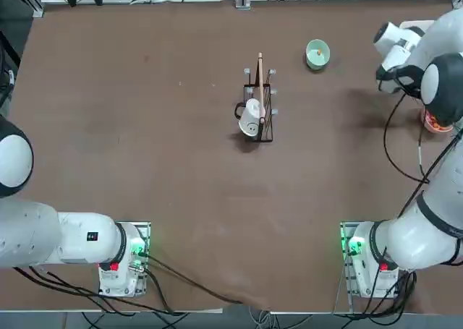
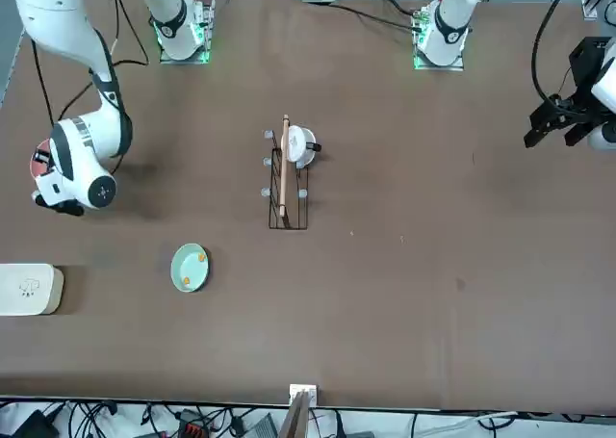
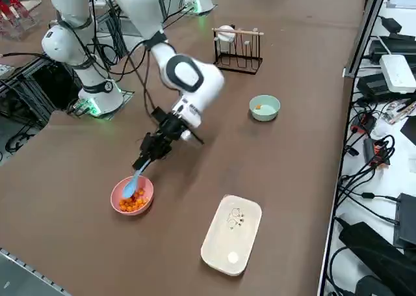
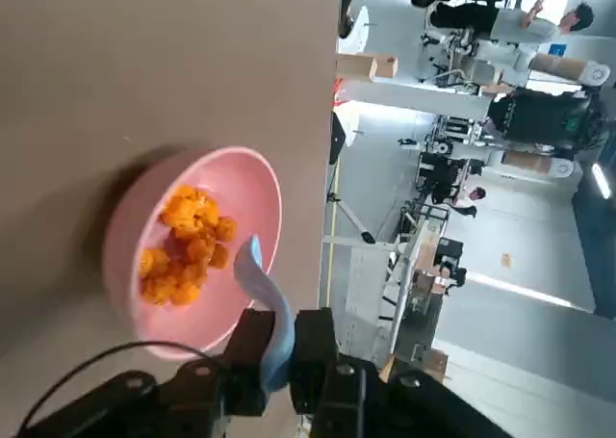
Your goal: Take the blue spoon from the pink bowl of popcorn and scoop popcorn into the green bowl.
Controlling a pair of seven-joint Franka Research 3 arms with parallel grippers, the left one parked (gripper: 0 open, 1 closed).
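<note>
The blue spoon (image 4: 260, 284) is clamped by its handle between the fingers of the right gripper (image 4: 279, 347), which is held just over the rim of the pink bowl (image 4: 135, 217) near the table's right edge. The spoon's bowl is poised above the popcorn (image 4: 183, 245). The green bowl (image 3: 264, 107), with a few pieces inside, is seen well apart, beside the mug rack (image 3: 238, 49).

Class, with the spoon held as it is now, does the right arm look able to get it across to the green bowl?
Probably yes. The right gripper is shut on the spoon over the pink bowl, and bare table lies between it and the green bowl.
</note>
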